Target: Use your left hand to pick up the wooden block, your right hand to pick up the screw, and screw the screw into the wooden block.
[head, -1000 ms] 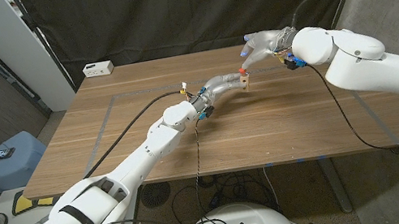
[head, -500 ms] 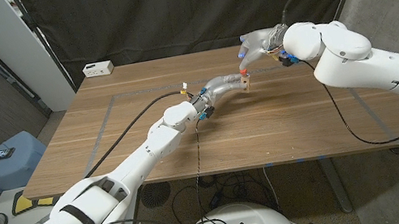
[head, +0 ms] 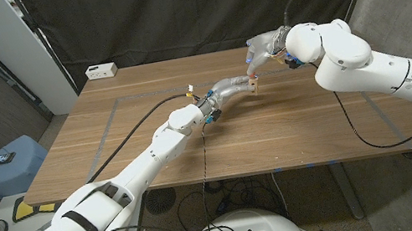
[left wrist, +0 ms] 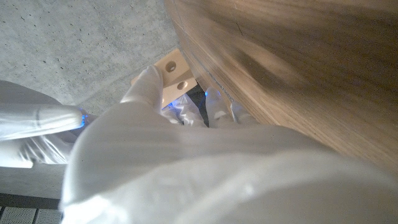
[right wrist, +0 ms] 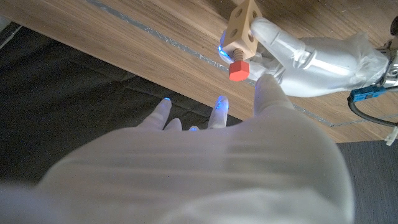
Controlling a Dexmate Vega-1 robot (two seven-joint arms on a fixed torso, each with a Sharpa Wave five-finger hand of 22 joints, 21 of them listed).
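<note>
The left hand [head: 229, 89] grips the wooden block [head: 253, 82] at its fingertips, holding it up off the surface [head: 292, 121]. In the right wrist view that same hand [right wrist: 311, 53] closes around the block [right wrist: 242, 28] from one side, and the block stands clear of the wood grain behind it. In the left wrist view the block [left wrist: 174, 71] shows just past the back of the left hand [left wrist: 186, 162], two round holes facing the camera.

The screw [right wrist: 239, 68], with its red head, sticks out of the block's face, its shaft already in the wood.

The right hand [head: 262, 48] hovers just beside the block, fingers apart and holding nothing; in the right wrist view its fingertips [right wrist: 219, 107] reach toward the red head without touching it. From the head view the screw [head: 250, 73] sits between the two hands.

Well apart from both hands, a small white box [head: 101, 70] lies at the far corner of the surface.
</note>
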